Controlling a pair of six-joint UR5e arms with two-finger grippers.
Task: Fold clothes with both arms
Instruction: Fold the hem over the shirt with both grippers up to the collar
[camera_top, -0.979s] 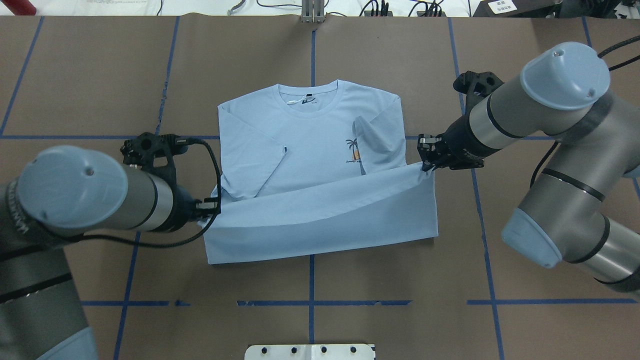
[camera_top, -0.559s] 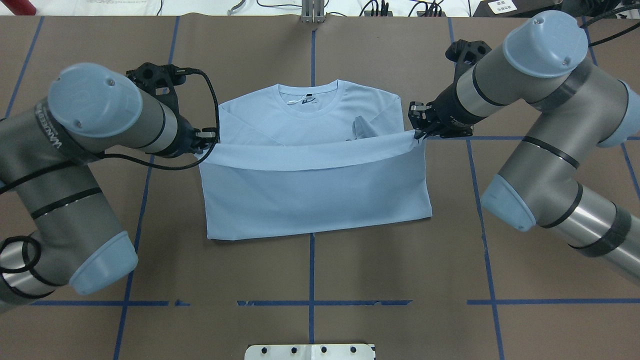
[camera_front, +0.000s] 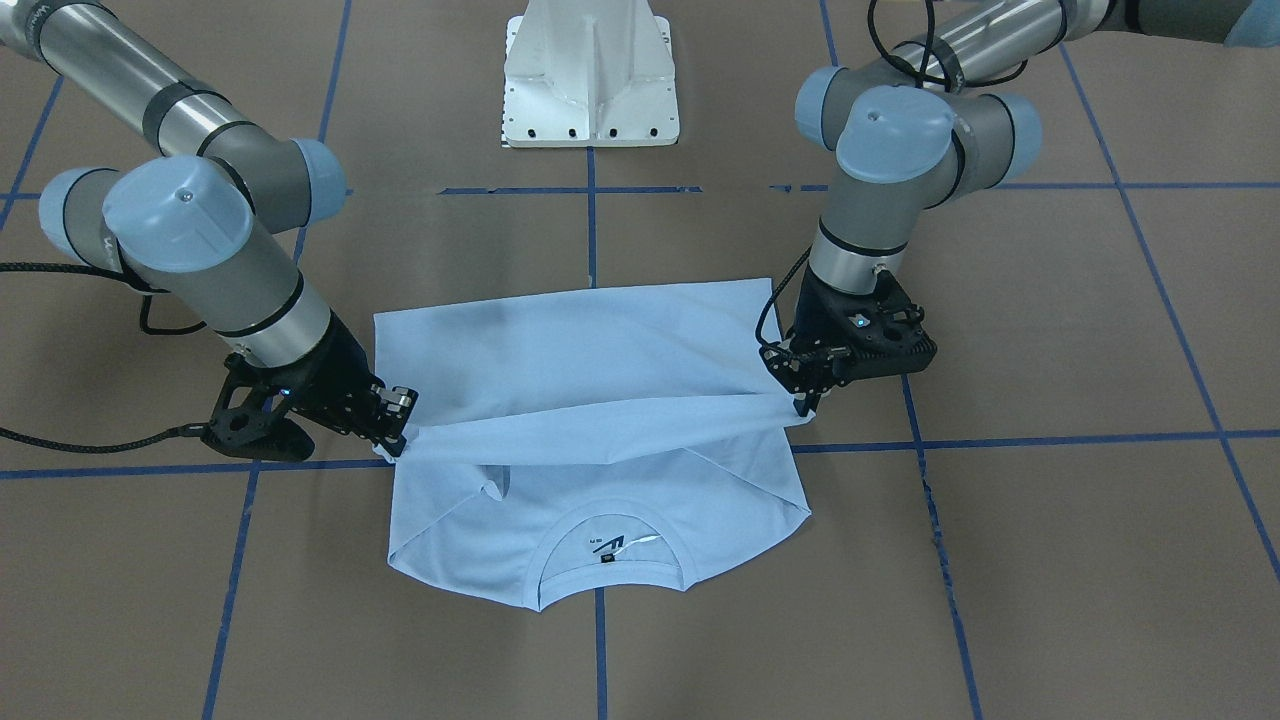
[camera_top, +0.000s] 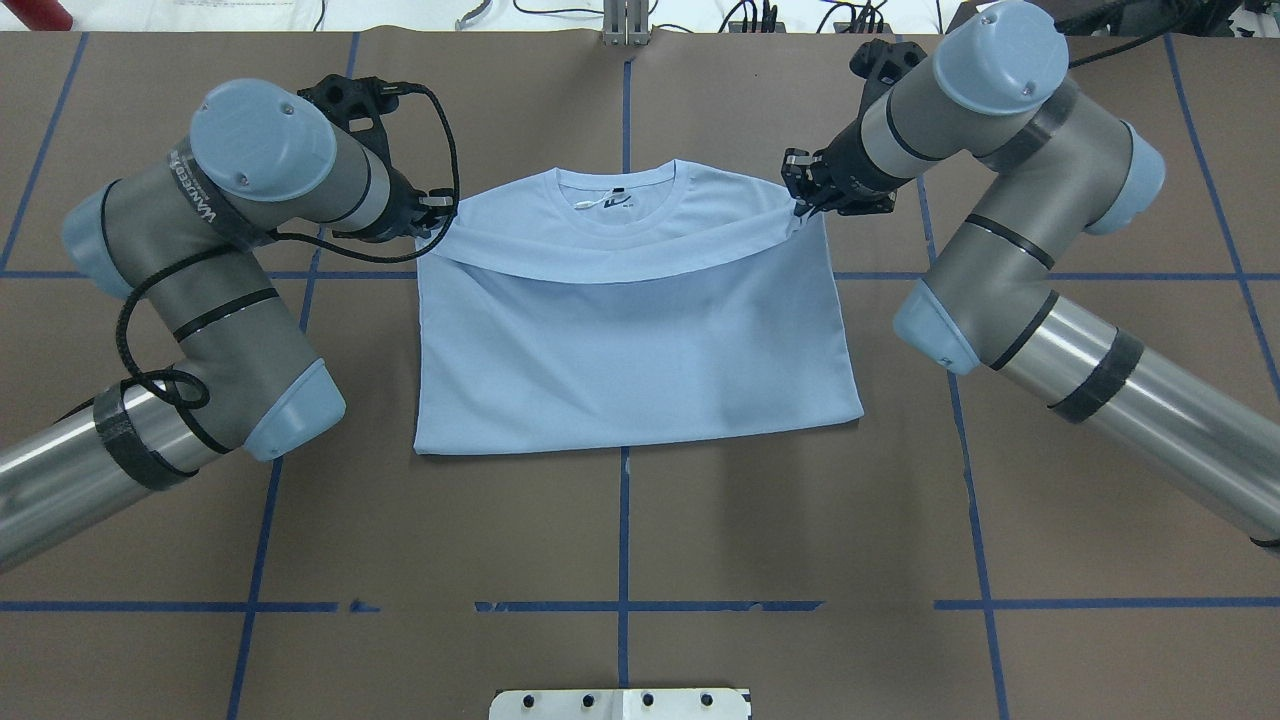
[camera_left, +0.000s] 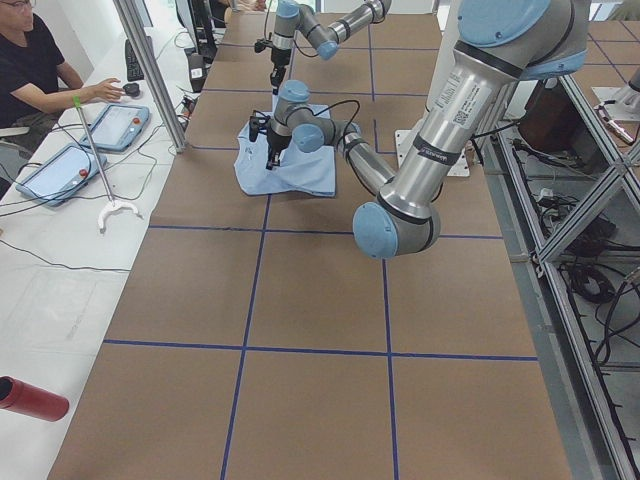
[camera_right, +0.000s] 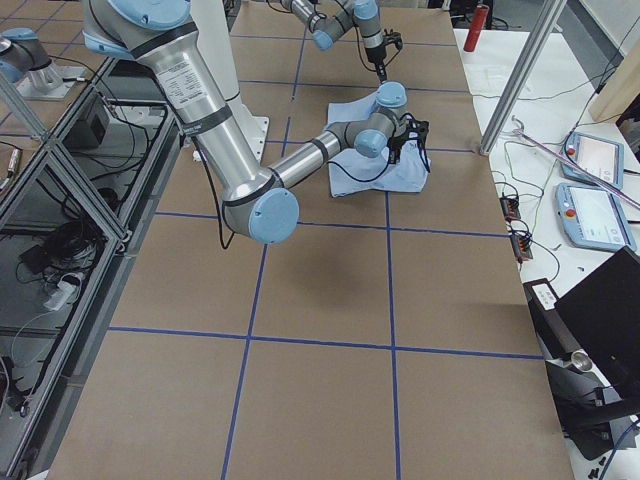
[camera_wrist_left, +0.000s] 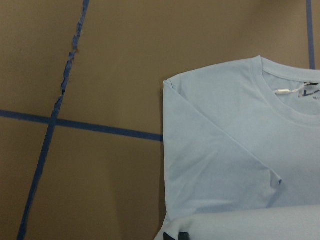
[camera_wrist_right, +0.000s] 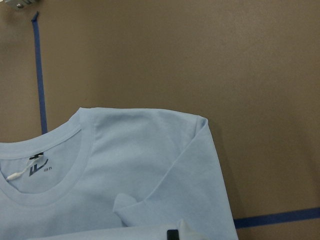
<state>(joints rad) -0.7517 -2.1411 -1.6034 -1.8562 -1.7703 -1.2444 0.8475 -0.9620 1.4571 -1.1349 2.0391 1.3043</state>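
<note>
— Left gripper (camera_top: 432, 212) was clamped on what?
— A hem corner of the T-shirt (camera_top: 640, 340); right gripper (camera_top: 803, 203) pinched the other, both just short of the collar (camera_top: 684, 183). It was still being folded on the table (camera_top: 800, 520).

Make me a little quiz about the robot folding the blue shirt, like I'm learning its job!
1. True or false: the left claw and the right claw both pinch the T-shirt's lifted edge.
2. The neckline is: A) covered by the fold, B) uncovered, C) tucked underneath.
3. Fill in: the tape lines on the table are ____.
Key: 1 true; 2 B; 3 blue.
</note>
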